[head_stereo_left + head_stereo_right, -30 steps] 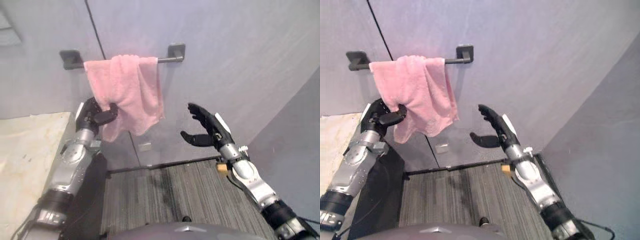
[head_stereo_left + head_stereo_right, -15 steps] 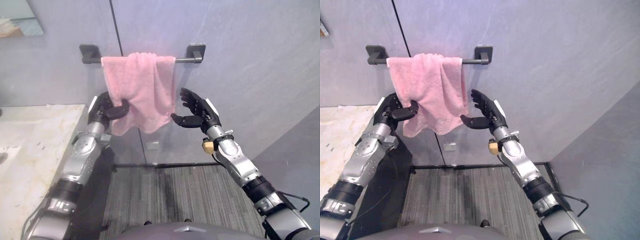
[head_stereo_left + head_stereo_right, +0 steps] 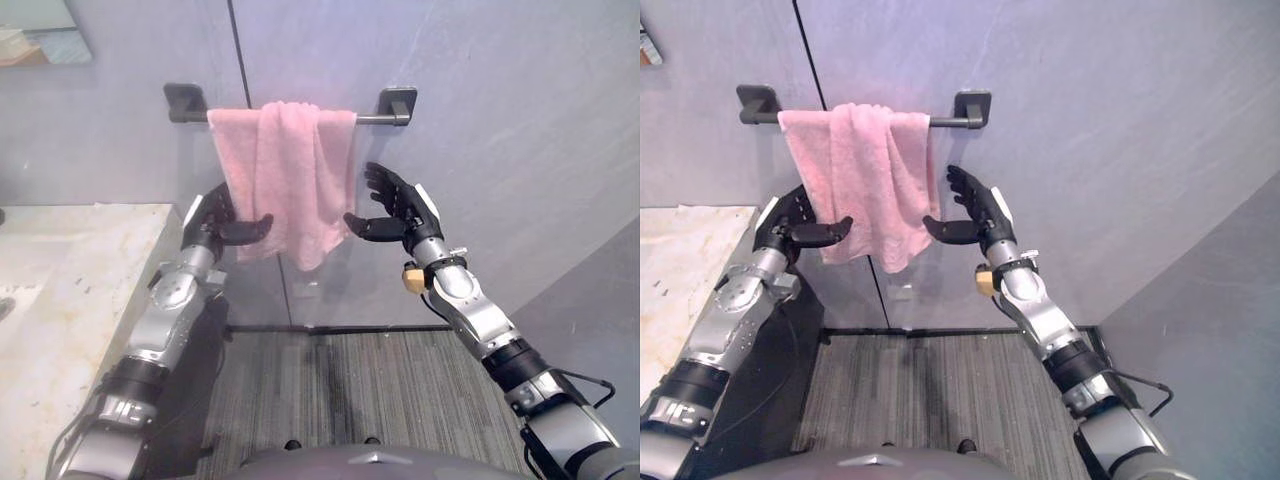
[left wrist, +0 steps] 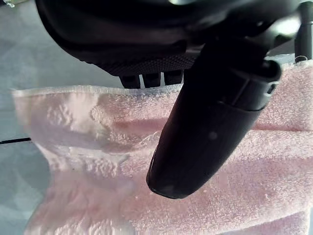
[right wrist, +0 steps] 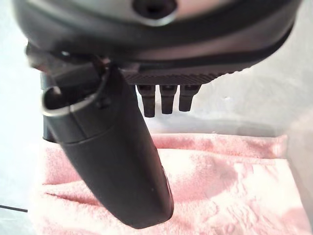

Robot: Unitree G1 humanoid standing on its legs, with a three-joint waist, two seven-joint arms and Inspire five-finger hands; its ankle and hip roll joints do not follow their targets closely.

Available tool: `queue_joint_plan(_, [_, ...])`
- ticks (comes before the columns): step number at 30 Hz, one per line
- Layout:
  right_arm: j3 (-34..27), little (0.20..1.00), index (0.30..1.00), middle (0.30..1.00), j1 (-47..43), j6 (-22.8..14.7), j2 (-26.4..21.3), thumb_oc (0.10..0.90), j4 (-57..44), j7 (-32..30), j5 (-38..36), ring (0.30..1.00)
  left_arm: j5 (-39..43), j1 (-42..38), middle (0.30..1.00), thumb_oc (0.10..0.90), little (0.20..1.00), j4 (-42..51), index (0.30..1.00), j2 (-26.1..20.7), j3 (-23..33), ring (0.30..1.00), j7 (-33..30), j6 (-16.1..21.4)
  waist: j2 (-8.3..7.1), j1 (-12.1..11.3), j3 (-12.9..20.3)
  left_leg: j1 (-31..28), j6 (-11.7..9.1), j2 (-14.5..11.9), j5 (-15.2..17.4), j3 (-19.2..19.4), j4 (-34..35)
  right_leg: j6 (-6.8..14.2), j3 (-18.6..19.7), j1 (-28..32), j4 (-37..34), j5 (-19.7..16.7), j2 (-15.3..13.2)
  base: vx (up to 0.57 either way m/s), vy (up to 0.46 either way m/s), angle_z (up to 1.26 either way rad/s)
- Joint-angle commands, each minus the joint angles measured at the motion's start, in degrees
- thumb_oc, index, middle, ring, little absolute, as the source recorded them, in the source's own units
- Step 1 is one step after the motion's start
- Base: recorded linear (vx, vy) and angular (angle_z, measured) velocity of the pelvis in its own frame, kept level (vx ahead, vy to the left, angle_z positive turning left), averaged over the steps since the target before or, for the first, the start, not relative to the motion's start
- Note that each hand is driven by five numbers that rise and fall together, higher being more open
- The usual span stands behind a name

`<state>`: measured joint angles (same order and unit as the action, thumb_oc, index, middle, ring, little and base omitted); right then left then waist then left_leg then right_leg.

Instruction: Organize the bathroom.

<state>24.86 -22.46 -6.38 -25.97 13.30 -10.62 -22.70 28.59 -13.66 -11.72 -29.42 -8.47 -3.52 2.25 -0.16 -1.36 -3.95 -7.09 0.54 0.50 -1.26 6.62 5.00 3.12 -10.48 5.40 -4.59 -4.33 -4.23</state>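
Left hand (image 3: 218,222) open at towel edge | right hand (image 3: 398,205) open beside | one pink towel (image 3: 287,172) | one bar (image 3: 375,118)

A bathroom. A pink towel (image 3: 285,175) hangs over a dark wall-mounted towel bar (image 3: 372,118) on grey panels. A pale stone counter (image 3: 70,280) stands beside it.
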Motion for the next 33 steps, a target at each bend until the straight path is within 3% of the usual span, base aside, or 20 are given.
queue_joint_plan(1, [-1.51,0.9,0.9,0.9,-11.43,-3.82,1.42,0.8,-1.36,0.52,3.42,0.9,-1.31,-9.73,0.9,0.8,0.9,0.59,0.9,-1.06,-0.84,0.9,0.09,4.78,-1.29,-0.39,4.62,-1.09,0.9,0.56,4.52,0.26,-0.38,4.08,0.76,1.29,1.19,3.32,-2.82,0.0,0.0,0.0])
queue_joint_plan(5, [-1.08,0.9,0.9,0.9,-12.87,-3.78,0.36,0.8,-1.48,0.79,5.03,0.9,-1.28,-9.75,0.9,0.8,0.9,1.0,0.9,-1.13,-0.79,0.9,0.15,4.51,-1.5,-0.62,4.68,-1.05,0.84,0.58,4.5,0.05,-0.41,4.06,0.65,1.41,1.02,3.25,-2.79,0.0,0.0,0.0])
queue_joint_plan(9, [0.09,0.9,0.9,0.9,-15.89,-4.63,-0.97,0.8,-2.32,-0.45,12.86,0.9,-1.5,-9.99,0.9,0.8,0.9,0.88,0.9,-0.88,-0.88,0.9,0.03,4.47,-1.72,-0.93,4.69,-0.94,0.76,0.59,4.45,-0.2,-0.37,4.04,0.56,1.38,0.82,3.14,-2.8,0.0,0.0,0.0])
queue_joint_plan(15, [0.42,0.9,0.9,0.9,-16.73,-5.38,-2.76,0.8,-3.6,-6.81,18.09,0.9,-1.9,-9.17,0.9,0.8,0.9,1.44,0.9,-0.49,-0.35,0.9,-0.79,4.7,-1.71,-1.05,4.48,-1.0,0.78,0.53,4.65,-0.22,-0.47,4.15,0.75,1.27,1.12,3.36,-2.87,0.0,0.0,0.0])
queue_joint_plan(29, [-0.07,0.9,0.9,0.9,-16.95,-5.93,-1.92,0.8,-2.08,-0.67,8.97,0.9,-1.52,-8.83,0.9,0.8,0.9,1.95,0.9,-0.86,-0.21,0.9,-0.06,4.46,-1.89,-1.6,3.98,-1.0,0.77,0.54,4.8,-0.68,-0.88,4.25,0.38,1.5,1.33,3.34,-3.21,0.0,0.0,0.0])
queue_joint_plan(30, [-0.4,0.836,0.836,0.836,-17.2,-5.97,-1.89,0.758,-1.88,-0.11,7.98,0.836,-1.49,-8.7,0.9,0.8,0.9,2.09,0.9,-0.87,-0.06,0.9,0.13,4.35,-1.94,-1.69,3.98,-0.99,0.79,0.57,4.85,-0.76,-1.0,4.23,0.38,1.51,1.41,3.34,-3.23,0.0,0.0,0.0])
queue_joint_plan(31, [-0.68,0.561,0.561,0.561,-17.44,-6.01,-1.72,0.574,-1.78,-0.09,7.52,0.561,-1.55,-8.74,0.9,0.8,0.9,2.11,0.9,-0.81,-0.08,0.9,0.08,4.26,-1.96,-1.72,3.96,-0.93,0.8,0.56,4.87,-0.78,-1.08,4.22,0.37,1.44,1.5,3.35,-3.26,0.0,0.0,0.0])
queue_joint_plan(33, [-0.94,0.458,0.458,0.458,-17.64,-6.02,-1.63,0.505,-1.75,-0.05,7.38,0.458,-1.68,-8.72,0.9,0.8,0.9,2.1,0.9,-0.69,-0.06,0.9,0.08,4.23,-1.98,-1.73,3.93,-0.96,0.82,0.57,4.91,-0.8,-1.09,4.22,0.41,1.44,1.56,3.37,-3.26,0.0,0.0,0.0])
